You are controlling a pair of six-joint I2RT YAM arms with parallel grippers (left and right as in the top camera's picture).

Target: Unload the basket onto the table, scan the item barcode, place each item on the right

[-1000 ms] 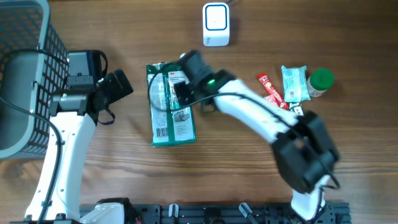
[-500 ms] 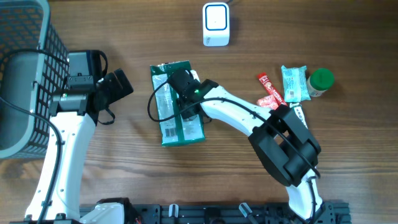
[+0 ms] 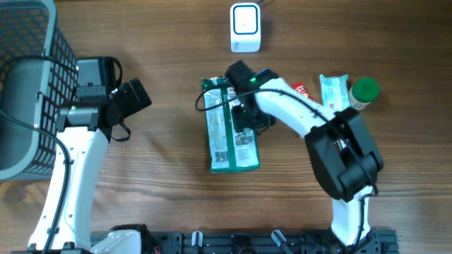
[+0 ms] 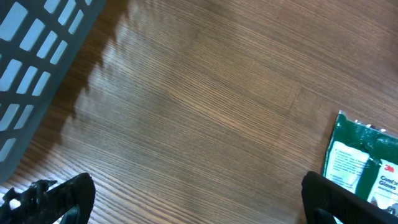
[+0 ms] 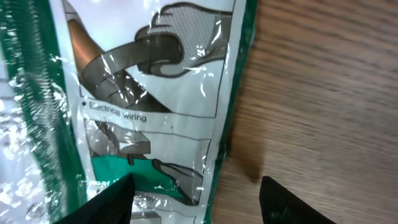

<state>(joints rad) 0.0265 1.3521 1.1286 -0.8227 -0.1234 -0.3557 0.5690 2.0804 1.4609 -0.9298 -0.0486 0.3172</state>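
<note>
My right pincer [image 5: 205, 200] hangs half spread over the green package [image 3: 227, 137], straddling one long edge and gripping nothing. The package lies flat in the middle of the tabletop [image 3: 155, 190]. My left pincer [image 4: 199, 202] gapes wide and empty near the basket [image 3: 62, 49].

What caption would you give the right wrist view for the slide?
Open right hand above the edge of the green-and-white package lying on the wooden table.

The brown wooden table [image 3: 155, 183] carries a green-and-white plastic package [image 3: 229, 141] at its middle, a white boxy scanner [image 3: 245, 27] at the far edge and a grey mesh basket [image 3: 21, 42] at the left. A red sachet [image 3: 301, 91], a teal soft pack [image 3: 333, 94] and a green-capped bottle [image 3: 365, 92] lie at the right.
</note>
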